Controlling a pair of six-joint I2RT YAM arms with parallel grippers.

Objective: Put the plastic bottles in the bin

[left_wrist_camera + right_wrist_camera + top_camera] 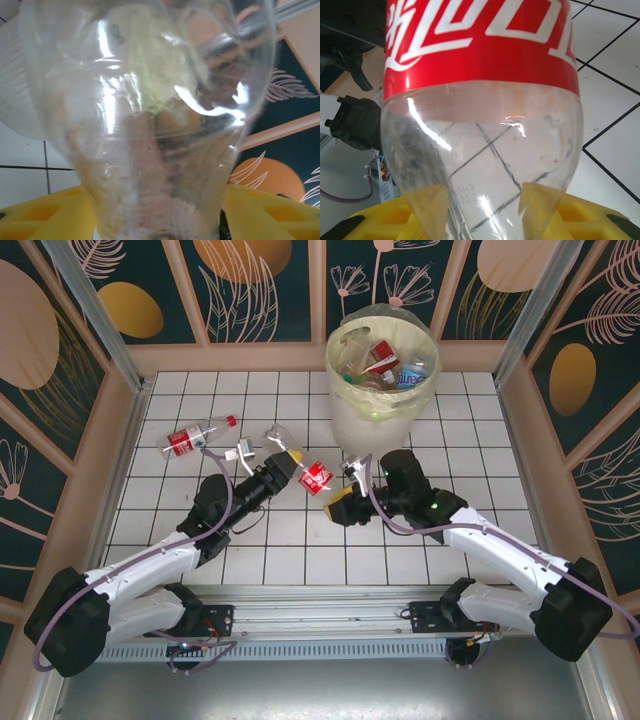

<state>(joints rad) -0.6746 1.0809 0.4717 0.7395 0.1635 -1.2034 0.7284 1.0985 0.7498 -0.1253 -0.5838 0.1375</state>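
The left arm [155,565] stretches diagonally forward and to the right. The left gripper [288,453] seems closed, its yellow fingers [45,212] pressed to both sides of a clear bottle [150,125]. The right arm [500,552] bends in toward the middle, wrist low, and the right gripper [338,503] is clamped on a red-labelled bottle [480,45].

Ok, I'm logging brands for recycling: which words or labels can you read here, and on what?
Red-label bottle in the right hand: white stylised script, cropped at the top, not legible.
Same bottle, raised marks low on its clear wall: too faint.
Lying bottle on the table, bottles in the bin: labels too small.
Clear bottle in the left hand: no text.
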